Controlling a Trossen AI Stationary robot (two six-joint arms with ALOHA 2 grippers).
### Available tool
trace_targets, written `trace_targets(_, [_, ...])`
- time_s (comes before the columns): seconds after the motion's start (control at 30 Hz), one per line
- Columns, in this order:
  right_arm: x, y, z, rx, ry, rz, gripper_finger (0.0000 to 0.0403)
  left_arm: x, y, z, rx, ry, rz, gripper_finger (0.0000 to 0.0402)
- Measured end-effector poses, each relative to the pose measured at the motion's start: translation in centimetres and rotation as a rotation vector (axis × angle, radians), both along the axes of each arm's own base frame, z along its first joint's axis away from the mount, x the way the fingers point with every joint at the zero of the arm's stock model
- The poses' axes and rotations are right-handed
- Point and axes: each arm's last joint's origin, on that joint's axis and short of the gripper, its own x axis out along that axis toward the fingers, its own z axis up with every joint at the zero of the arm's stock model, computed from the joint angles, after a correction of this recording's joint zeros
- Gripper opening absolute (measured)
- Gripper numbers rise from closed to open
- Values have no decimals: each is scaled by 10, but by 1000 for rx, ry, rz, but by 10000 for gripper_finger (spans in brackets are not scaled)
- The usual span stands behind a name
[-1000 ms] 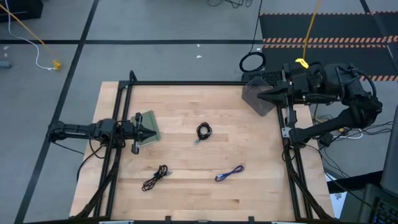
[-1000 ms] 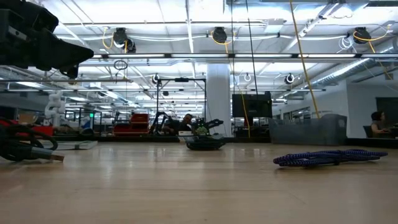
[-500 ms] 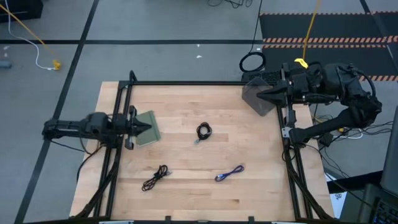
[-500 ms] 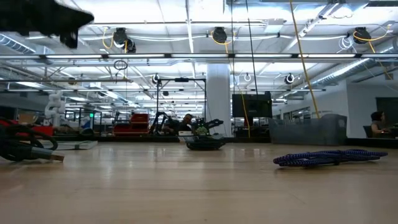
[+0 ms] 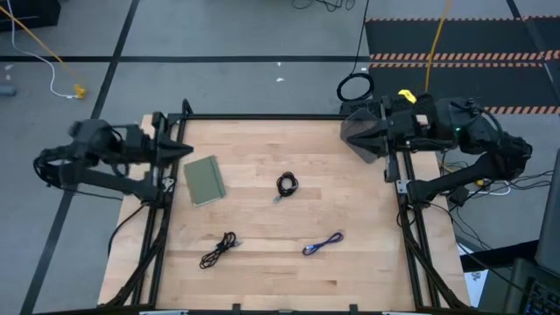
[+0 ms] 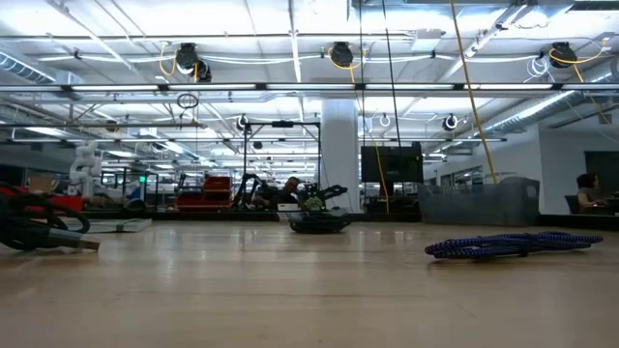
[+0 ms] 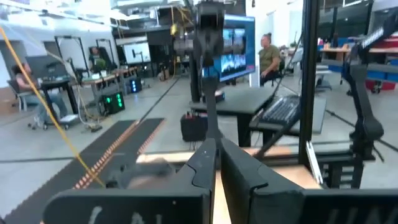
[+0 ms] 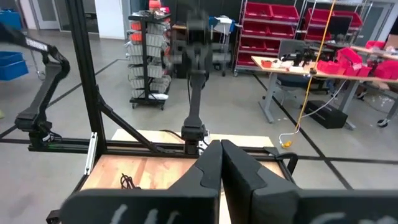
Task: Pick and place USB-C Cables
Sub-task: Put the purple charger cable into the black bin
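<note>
Three USB-C cables lie apart on the wooden table. A black coiled one (image 5: 286, 185) sits near the middle, also seen in the low view (image 6: 319, 222). A black bundle (image 5: 219, 250) lies toward the near left (image 6: 39, 232). The blue-purple one (image 5: 323, 244) lies near the middle of the near edge (image 6: 513, 245). My left gripper (image 5: 185, 149) (image 7: 216, 163) is shut and hangs at the table's left edge, touching nothing. My right gripper (image 5: 344, 131) (image 8: 221, 155) is shut above the far right corner.
A green flat pad (image 5: 204, 181) lies on the table's left part. A grey bin (image 5: 366, 144) stands at the far right corner, under my right gripper. Black frame rails (image 5: 262, 116) run along the table's edges. A black cord ring (image 5: 354, 87) lies on the floor beyond.
My left arm has pulled back from over the green pad toward the table's left and far edge and has risen out of the low view. My right gripper has shifted a little toward the table's left, over the grey bin. The cables have not moved.
</note>
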Motion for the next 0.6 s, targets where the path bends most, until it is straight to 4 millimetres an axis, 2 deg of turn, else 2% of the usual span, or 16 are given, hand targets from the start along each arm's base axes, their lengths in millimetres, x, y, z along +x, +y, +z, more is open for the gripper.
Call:
trace_targets(0.17, [10, 1, -11, 5, 6, -1, 0, 11, -2, 43, -8, 37, -59, 26])
trace_targets(0.3, [16, 1, -14, 11, 0, -3, 0, 21, -5, 67, 2, 92, -112, 26])
trace_targets(0.43, [16, 1, -13, 34, -5, -6, 0, 29, -5, 80, 3, 156, -105, 26])
trace_targets(0.6, [16, 1, -15, 44, 8, -5, 0, 43, -6, 77, 7, 204, -106, 26])
